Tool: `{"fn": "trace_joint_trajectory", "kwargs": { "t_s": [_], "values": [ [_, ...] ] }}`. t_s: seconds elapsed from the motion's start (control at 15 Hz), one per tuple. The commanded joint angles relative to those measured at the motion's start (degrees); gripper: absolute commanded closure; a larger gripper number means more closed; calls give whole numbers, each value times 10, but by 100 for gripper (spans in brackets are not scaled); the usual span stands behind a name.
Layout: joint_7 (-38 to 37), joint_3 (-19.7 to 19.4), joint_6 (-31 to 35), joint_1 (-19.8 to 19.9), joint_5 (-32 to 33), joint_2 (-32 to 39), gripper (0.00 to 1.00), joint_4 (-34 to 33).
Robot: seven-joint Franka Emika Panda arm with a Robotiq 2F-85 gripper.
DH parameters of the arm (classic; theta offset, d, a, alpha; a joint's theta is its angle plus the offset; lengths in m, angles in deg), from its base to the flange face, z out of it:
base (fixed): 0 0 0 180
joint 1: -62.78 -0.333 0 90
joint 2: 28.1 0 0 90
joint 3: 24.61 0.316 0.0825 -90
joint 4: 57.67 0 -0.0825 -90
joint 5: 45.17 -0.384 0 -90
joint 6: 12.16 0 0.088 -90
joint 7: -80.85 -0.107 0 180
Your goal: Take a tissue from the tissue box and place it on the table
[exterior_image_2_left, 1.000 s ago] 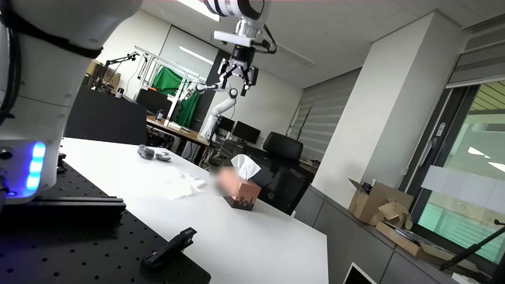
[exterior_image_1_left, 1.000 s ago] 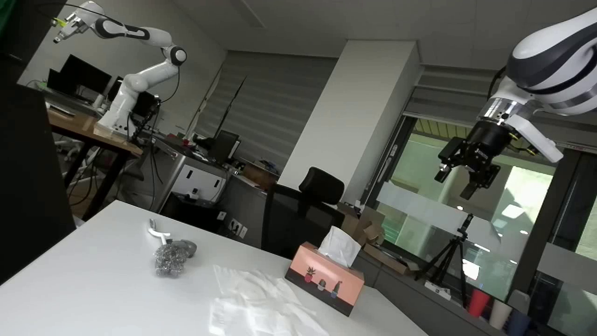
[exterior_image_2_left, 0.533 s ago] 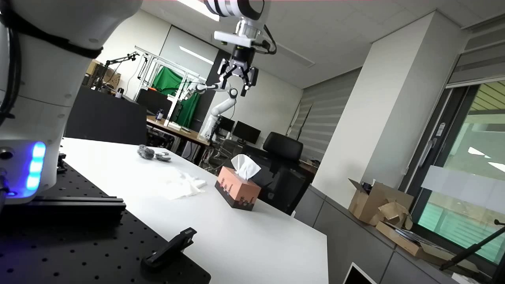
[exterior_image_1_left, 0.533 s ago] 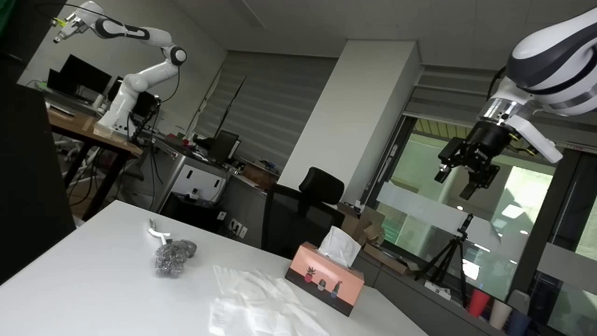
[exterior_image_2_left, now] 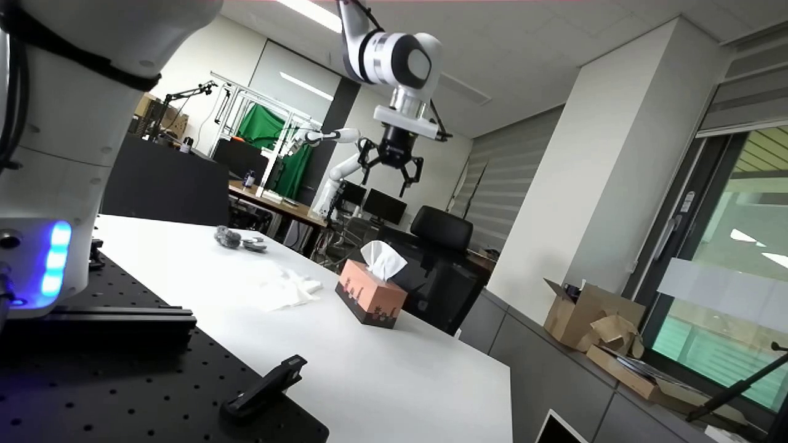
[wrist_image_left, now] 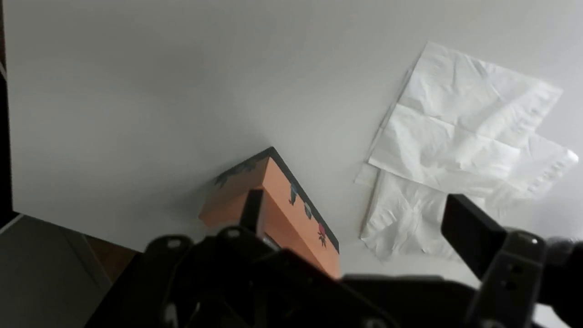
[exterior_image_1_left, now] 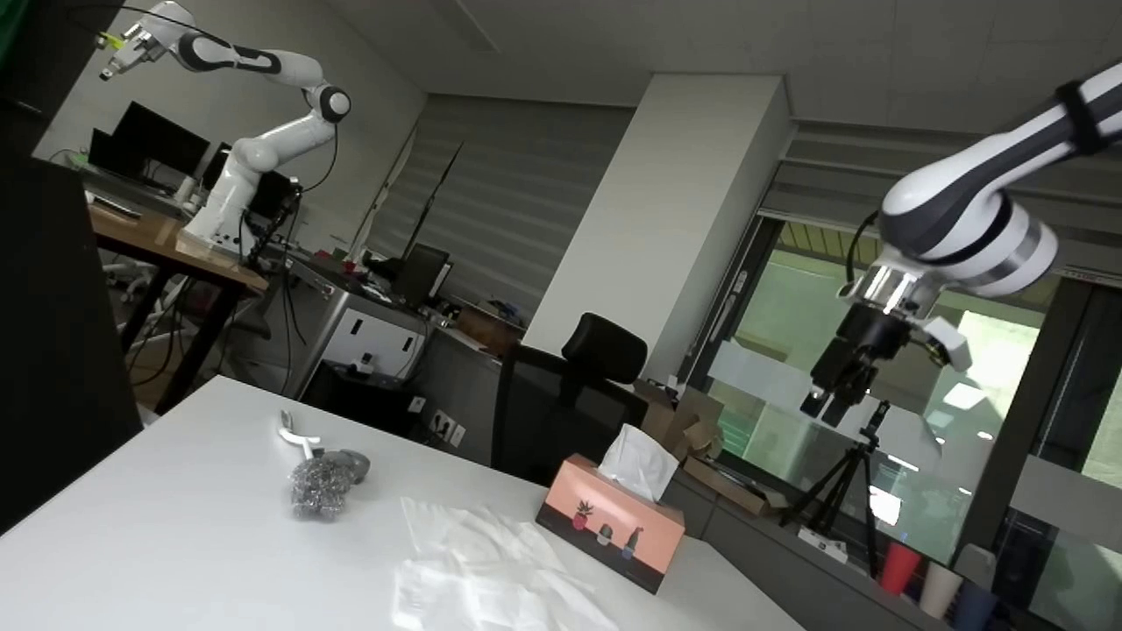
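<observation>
Arm [exterior_image_2_left: 394, 58] high, wrist [exterior_image_2_left: 406, 101] turned downward; claw [exterior_image_2_left: 384, 187] hangs higher than tissue box [exterior_image_2_left: 370, 294], well apart from it, fingers [wrist_image_left: 471, 232] spread wide, tips downward. Base light strip [exterior_image_2_left: 56, 258] glowing blue.

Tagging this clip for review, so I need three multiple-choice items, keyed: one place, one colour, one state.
1. The loose tissue lies:
A) on the chair
B) on the table
C) in the red cup

2. The tissue box is mainly:
A) orange
B) green
C) blue

3. The end effector is:
A) shut on a tissue
B) shut, empty
C) open

1 B: the wrist view shows it spread there.
2 A: its sides look orange in all three views.
3 C: its jaws stand wide apart in the wrist view.
</observation>
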Motion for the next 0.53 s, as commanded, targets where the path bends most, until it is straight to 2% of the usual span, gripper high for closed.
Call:
{"fn": "trace_joint_trajectory", "kwargs": {
  "t_s": [0.0, 0.13, 0.27, 0.4, 0.47],
  "values": [
    [33, 7, 35, 29, 47, 150, 0, -109],
    [-14, 8, 121, 41, 101, 224, 0, -156],
    [-56, 11, 192, 53, 101, 296, 0, -220],
    [-114, 12, 218, 58, 95, 344, 0, -273],
    [-74, 28, 215, 69, 109, 293, 0, -200]
  ]
}}
